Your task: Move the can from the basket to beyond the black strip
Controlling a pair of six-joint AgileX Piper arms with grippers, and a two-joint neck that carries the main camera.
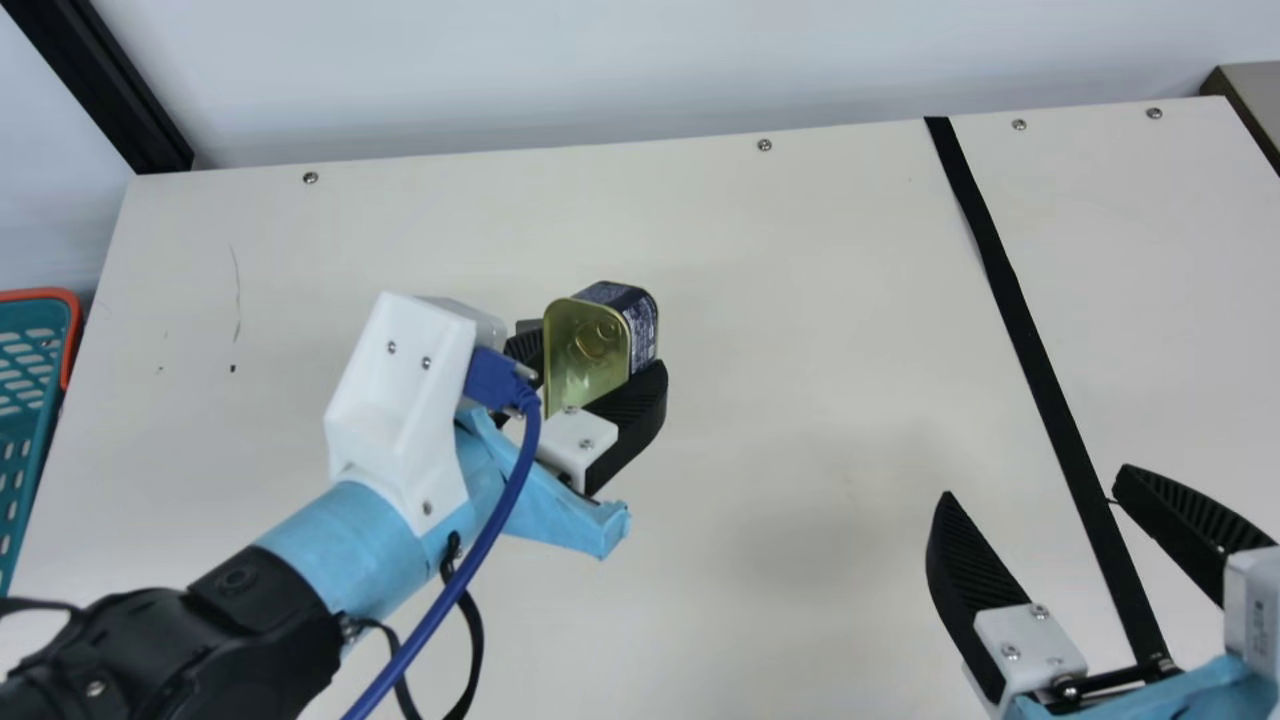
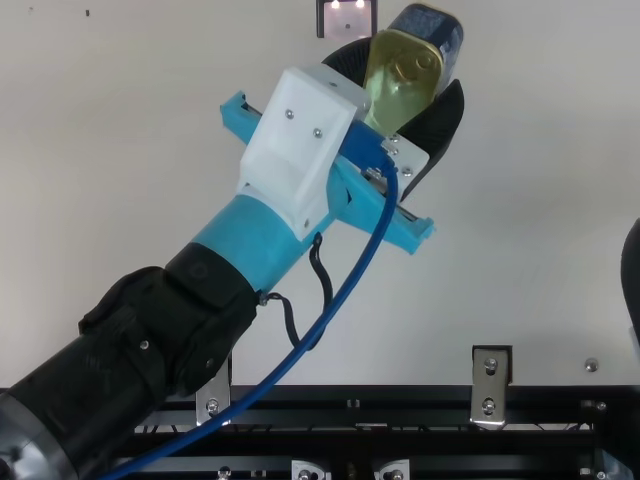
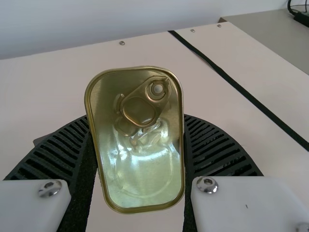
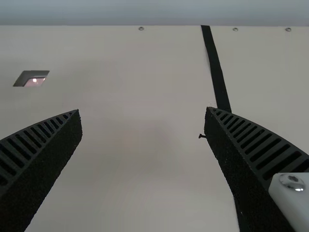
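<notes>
In the main view my left gripper [image 1: 597, 352] is shut on the can [image 1: 584, 350], left of the black strip [image 1: 1020, 320]. The can's gold lid with a pull ring faces back toward the wrist, and its side has a dark blue label. The left wrist view has the can [image 3: 140, 140] clamped between both ribbed fingers of my left gripper [image 3: 136, 117]. My right gripper [image 1: 1035, 484] stands open around the strip's near part; between its fingers in the right wrist view, my right gripper [image 4: 143, 110] holds nothing. The basket [image 1: 72, 335] is at the main view's left edge.
A small dark-framed square [image 2: 347, 18] lies on the table close to the can in the top view. Screws dot the table's far edge, with a pale wall behind. Bare tabletop [image 1: 800, 300] stretches between the can and the strip, and more lies right of the strip.
</notes>
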